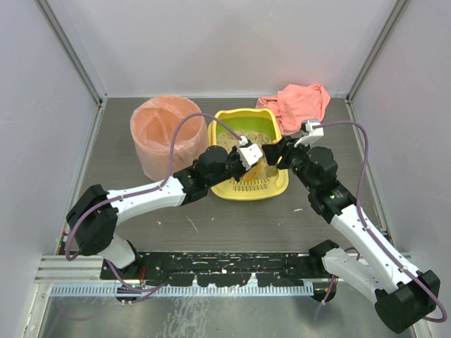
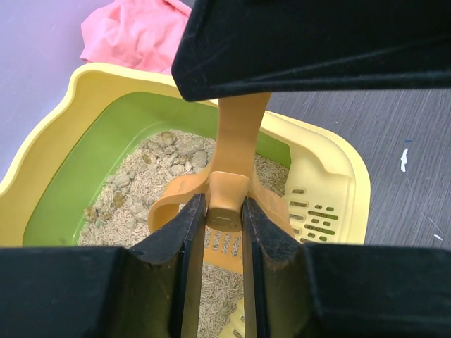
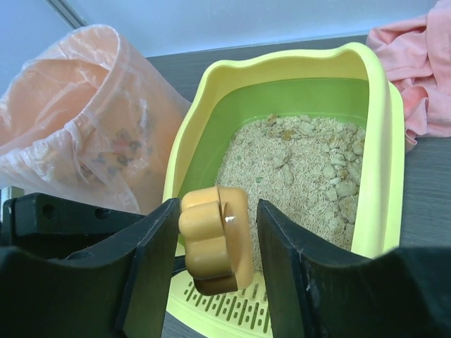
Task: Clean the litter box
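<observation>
Clumps (image 3: 303, 130) at litter box's (image 3: 391, 141) far end, wrist views only

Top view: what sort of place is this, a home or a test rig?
Most likely a lab test cell, not a home: plain pale walls with metal corner rails box in a dark table, and the litter box, lined bin and pink cloth look like staged props.
</observation>
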You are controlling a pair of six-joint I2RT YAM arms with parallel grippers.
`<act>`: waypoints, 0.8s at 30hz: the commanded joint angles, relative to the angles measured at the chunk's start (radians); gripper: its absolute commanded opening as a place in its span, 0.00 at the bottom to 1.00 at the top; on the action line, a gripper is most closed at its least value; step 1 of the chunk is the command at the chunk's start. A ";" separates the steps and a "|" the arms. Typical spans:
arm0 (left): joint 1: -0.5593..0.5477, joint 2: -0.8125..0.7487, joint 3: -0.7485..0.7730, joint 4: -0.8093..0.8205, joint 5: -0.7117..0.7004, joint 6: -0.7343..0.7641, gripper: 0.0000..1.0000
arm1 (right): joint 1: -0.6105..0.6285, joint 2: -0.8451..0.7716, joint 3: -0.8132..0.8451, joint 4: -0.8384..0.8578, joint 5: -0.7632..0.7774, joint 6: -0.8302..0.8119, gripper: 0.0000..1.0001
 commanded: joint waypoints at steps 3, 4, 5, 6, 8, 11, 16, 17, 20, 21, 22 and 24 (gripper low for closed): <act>-0.004 -0.031 0.000 0.049 0.025 -0.023 0.00 | -0.001 -0.020 0.013 0.068 -0.015 -0.003 0.49; -0.004 -0.031 0.001 0.048 0.022 -0.024 0.00 | -0.002 -0.019 0.012 0.065 -0.017 -0.001 0.49; -0.004 -0.030 0.002 0.048 0.020 -0.023 0.00 | -0.001 -0.018 0.011 0.062 -0.016 0.000 0.48; -0.004 -0.031 0.002 0.048 0.019 -0.023 0.00 | -0.002 -0.015 0.010 0.058 -0.016 0.001 0.47; -0.004 -0.030 0.003 0.049 0.017 -0.024 0.00 | -0.001 -0.011 0.008 0.054 -0.013 0.001 0.46; -0.003 -0.031 0.005 0.050 0.015 -0.024 0.00 | -0.001 -0.004 0.005 0.055 -0.012 0.002 0.44; -0.004 -0.023 0.012 0.050 0.010 -0.027 0.00 | -0.002 0.013 0.008 0.064 -0.022 0.008 0.24; -0.003 -0.021 0.014 0.050 0.008 -0.027 0.01 | -0.002 0.017 0.008 0.065 -0.022 0.008 0.17; -0.003 -0.021 0.014 0.056 -0.009 -0.037 0.22 | -0.002 0.029 0.011 0.065 -0.004 0.010 0.03; -0.004 -0.022 0.014 0.056 -0.013 -0.039 0.32 | -0.001 0.032 0.012 0.063 0.006 0.011 0.01; -0.004 -0.024 0.014 0.056 -0.015 -0.040 0.43 | -0.001 0.033 0.013 0.063 0.016 0.013 0.01; -0.003 -0.033 0.011 0.057 -0.028 -0.040 0.60 | -0.002 0.036 0.015 0.067 0.040 0.019 0.01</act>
